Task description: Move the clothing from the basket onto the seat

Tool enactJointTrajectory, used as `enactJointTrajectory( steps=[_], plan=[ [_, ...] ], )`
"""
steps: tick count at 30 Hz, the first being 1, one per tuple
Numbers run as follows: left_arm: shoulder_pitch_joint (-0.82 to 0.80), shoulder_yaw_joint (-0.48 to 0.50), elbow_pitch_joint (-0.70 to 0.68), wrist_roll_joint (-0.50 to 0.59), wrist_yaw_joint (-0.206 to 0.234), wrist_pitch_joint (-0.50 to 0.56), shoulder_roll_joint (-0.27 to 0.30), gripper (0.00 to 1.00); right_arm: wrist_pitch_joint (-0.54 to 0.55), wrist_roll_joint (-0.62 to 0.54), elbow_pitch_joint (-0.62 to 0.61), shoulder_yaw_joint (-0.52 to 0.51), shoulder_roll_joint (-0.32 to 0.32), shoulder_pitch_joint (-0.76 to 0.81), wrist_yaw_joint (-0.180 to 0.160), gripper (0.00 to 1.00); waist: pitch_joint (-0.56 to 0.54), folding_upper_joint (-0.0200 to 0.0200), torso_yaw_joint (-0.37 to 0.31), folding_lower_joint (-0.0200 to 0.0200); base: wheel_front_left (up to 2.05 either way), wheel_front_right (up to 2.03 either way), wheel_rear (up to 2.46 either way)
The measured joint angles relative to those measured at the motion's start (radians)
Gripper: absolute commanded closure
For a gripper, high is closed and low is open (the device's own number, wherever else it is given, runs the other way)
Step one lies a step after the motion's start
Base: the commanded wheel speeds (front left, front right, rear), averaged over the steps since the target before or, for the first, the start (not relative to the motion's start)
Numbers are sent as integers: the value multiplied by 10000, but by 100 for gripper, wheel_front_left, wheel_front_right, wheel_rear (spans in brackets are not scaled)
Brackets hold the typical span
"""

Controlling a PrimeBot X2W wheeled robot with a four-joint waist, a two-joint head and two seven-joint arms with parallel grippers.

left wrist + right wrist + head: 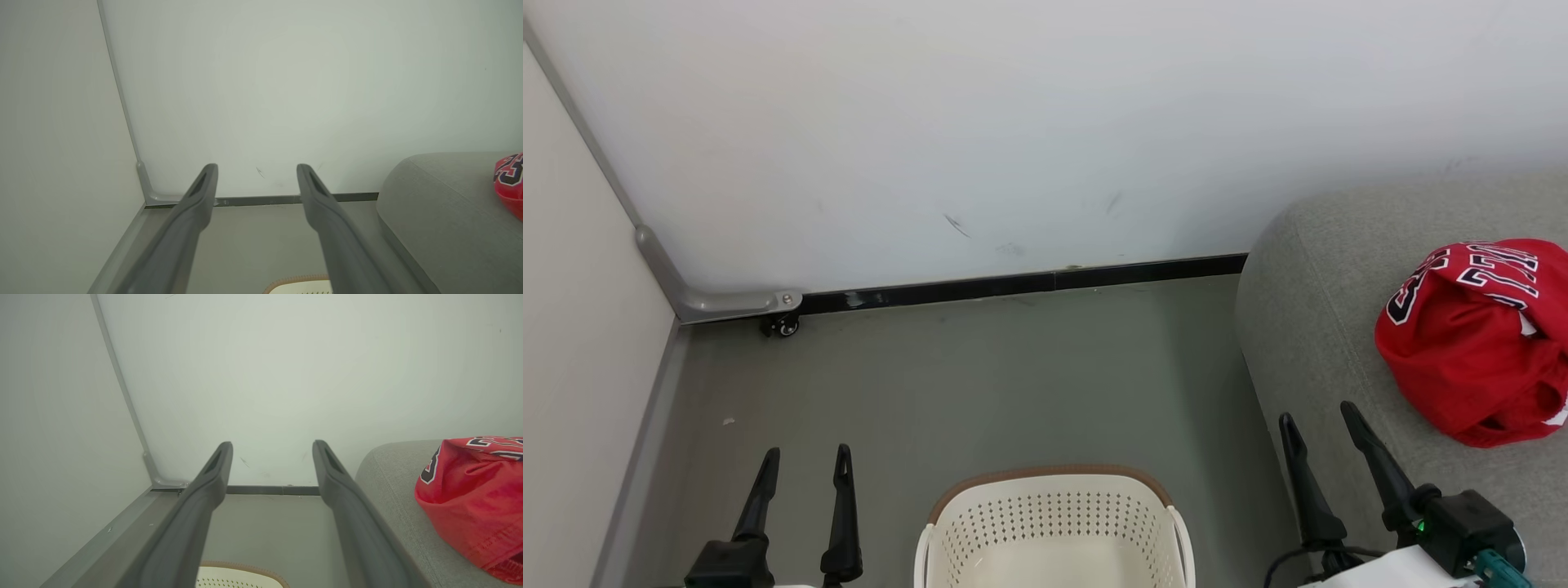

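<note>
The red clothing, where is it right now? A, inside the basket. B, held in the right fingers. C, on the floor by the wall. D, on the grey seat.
D: the red clothing lies heaped on the grey seat, apart from the basket on the floor, and the right fingers stand apart with nothing between them.

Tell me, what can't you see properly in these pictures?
Cream perforated plastic basket: the head view's bottom edge cuts off its floor, so whether anything is left inside cannot be told.
Red clothing with white-black lettering on the grey fabric seat: the head view's right edge crops it and folds hide the lettering; one garment or two is unclear.
Small dark wheel, head view: too small to tell what it belongs to.
</note>
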Motion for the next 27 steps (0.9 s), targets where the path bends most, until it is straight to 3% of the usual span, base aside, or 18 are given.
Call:
enactJointTrajectory(
  steps=[27],
  plan=[
    [-58, -2, 374, 255, -19, 2, 54, 0, 267, -59, -581, 8, 132, 392, 0, 0, 166, 0, 88, 0, 0, 0, 0]
  ],
)
